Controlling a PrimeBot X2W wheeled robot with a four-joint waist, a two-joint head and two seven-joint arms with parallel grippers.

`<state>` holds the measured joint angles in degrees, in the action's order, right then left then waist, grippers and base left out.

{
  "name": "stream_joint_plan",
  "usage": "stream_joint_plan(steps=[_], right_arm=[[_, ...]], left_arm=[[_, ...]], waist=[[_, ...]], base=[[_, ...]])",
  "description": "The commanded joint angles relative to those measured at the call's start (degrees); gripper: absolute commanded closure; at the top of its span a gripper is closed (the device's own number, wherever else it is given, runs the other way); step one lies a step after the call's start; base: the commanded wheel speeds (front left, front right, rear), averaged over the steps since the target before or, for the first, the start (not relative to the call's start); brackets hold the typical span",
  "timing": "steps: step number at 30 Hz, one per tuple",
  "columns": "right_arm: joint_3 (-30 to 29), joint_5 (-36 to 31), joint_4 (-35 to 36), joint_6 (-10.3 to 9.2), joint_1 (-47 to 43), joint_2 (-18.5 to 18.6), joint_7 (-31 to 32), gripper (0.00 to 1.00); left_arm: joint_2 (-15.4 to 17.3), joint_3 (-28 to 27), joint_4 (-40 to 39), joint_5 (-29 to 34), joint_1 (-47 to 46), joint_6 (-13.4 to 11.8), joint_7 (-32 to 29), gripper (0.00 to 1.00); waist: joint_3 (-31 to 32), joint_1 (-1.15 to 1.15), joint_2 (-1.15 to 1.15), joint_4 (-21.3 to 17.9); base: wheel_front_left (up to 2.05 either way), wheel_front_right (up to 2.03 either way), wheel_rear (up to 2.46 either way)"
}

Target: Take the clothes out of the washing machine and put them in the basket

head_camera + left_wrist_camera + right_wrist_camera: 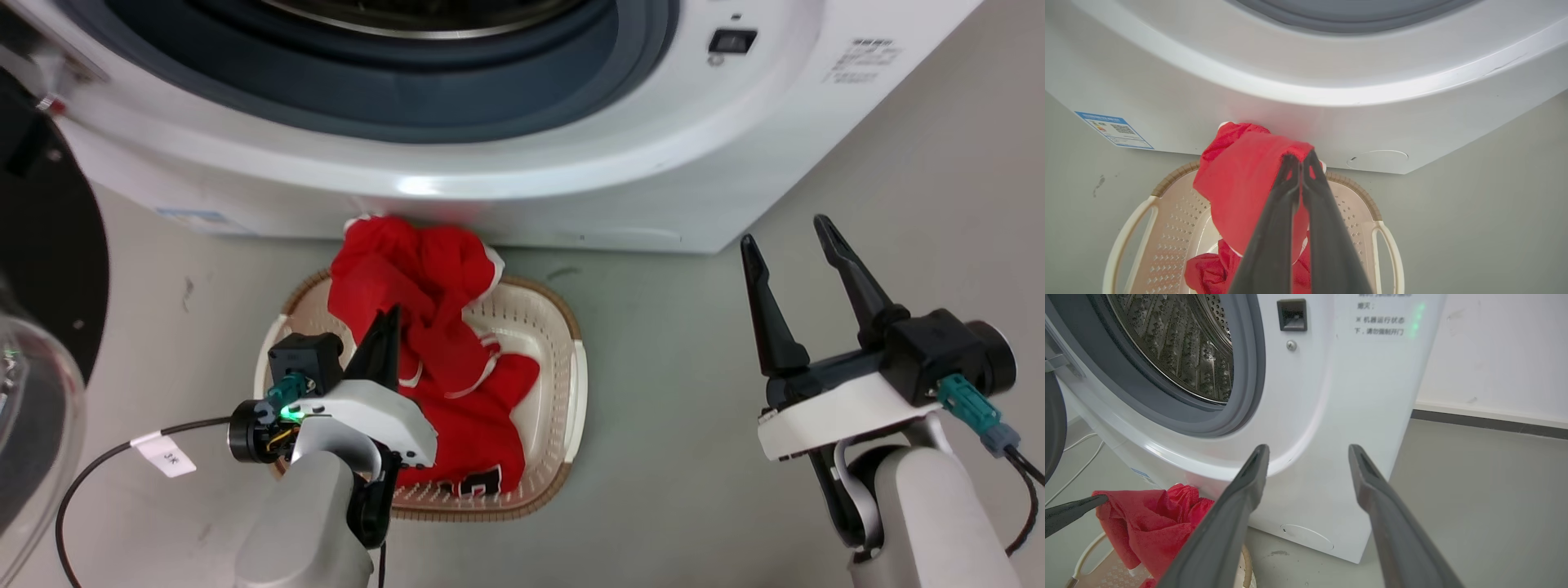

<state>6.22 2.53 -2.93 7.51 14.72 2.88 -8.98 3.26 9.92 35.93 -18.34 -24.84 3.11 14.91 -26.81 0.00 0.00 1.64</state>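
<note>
Red clothes (433, 327) with white striped trim hang over and lie in the cream basket (563, 384) on the floor in front of the white washing machine (506, 163). My left gripper (390, 320) is shut on a fold of the red clothes (1245, 179) above the basket (1167, 212); its tips (1300, 157) pinch the cloth's upper edge. My right gripper (788, 230) stands open and empty to the right of the basket, near the machine's corner. In the right wrist view the steel drum (1180, 347) shows through the porthole, and the held clothes (1147, 522) hang at lower left.
The machine's dark-rimmed glass door (41, 327) stands open at the left. A black cable with a white tag (167, 453) runs along the grey floor by my left arm. A grey floor stretch (898, 163) and a white wall (1494, 351) lie right of the machine.
</note>
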Motion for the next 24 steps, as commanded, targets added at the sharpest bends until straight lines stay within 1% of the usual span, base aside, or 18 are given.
stream_joint_plan(steps=[1, 7, 10, 14, 16, 20, 21, 22, 23, 24], right_arm=[[0.41, -0.23, 0.38, -0.04, 1.45, -0.01, -0.10, 0.00], [1.51, -0.45, 0.96, -0.04, 4.06, -0.01, -0.41, 0.00], [1.91, -0.50, 1.51, -0.04, 5.22, -0.01, -0.45, 0.00], [2.28, -0.54, 1.92, -0.04, 6.18, -0.02, -0.73, 0.00], [2.39, -0.59, 1.93, -0.04, 6.52, -0.02, -0.91, 0.00], [2.76, -0.29, 1.35, -0.04, 6.93, -0.02, -1.56, 0.00], [2.73, -0.21, 1.10, -0.04, 7.06, -0.01, -1.66, 0.00], [2.69, -0.18, 0.84, -0.04, 7.30, -0.02, -1.77, 0.00], [2.71, -0.03, 0.00, -0.04, 7.69, -0.02, -2.32, 0.00], [2.71, -0.03, 0.00, -0.04, 7.69, -0.02, -2.32, 0.00]], left_arm=[[-0.02, -0.51, 2.74, -0.48, -1.80, 0.22, 0.35, 1.00], [-0.30, -1.48, 14.50, -1.26, -8.08, 0.18, 0.27, 1.00], [-0.30, -2.59, 18.88, -1.69, -11.33, -0.15, 0.29, 1.00], [-0.23, -4.36, 23.85, -2.20, -15.04, -0.88, 0.28, 1.00], [0.04, -4.59, 24.98, -2.12, -15.82, -1.06, 0.28, 1.00], [1.25, -5.23, 28.42, -1.80, -17.89, -0.11, 0.28, 1.00], [1.41, -5.53, 29.03, -1.96, -18.32, -0.06, 0.29, 0.93], [1.54, -5.64, 29.59, -1.97, -18.72, 0.05, 0.29, 0.20], [1.89, -5.40, 30.26, -1.39, -19.08, 0.25, 0.29, 0.00], [1.89, -5.40, 30.26, -1.39, -19.08, 0.25, 0.29, 0.00]], waist=[[-5.26, 0.00, 0.00, -0.59], [-11.72, 0.00, 0.00, -1.96], [-15.20, 0.00, 0.00, -3.02], [-18.91, 0.00, 0.00, -4.19], [-19.57, 0.00, 0.00, -4.42], [-20.87, 0.00, 0.00, -5.19], [-20.88, 0.00, 0.00, -5.21], [-20.80, 0.00, 0.00, -5.17], [-19.90, 0.00, 0.00, -4.95], [-19.90, 0.00, 0.00, -4.95]], base=[[0.00, 0.00, 0.00], [0.00, 0.00, 0.00], [0.00, 0.00, 0.00], [0.00, 0.00, 0.00], [0.00, 0.00, 0.00], [0.00, 0.00, 0.00], [0.00, 0.00, 0.00], [0.00, 0.00, 0.00], [0.00, 0.00, 0.00], [0.00, 0.00, 0.00]])
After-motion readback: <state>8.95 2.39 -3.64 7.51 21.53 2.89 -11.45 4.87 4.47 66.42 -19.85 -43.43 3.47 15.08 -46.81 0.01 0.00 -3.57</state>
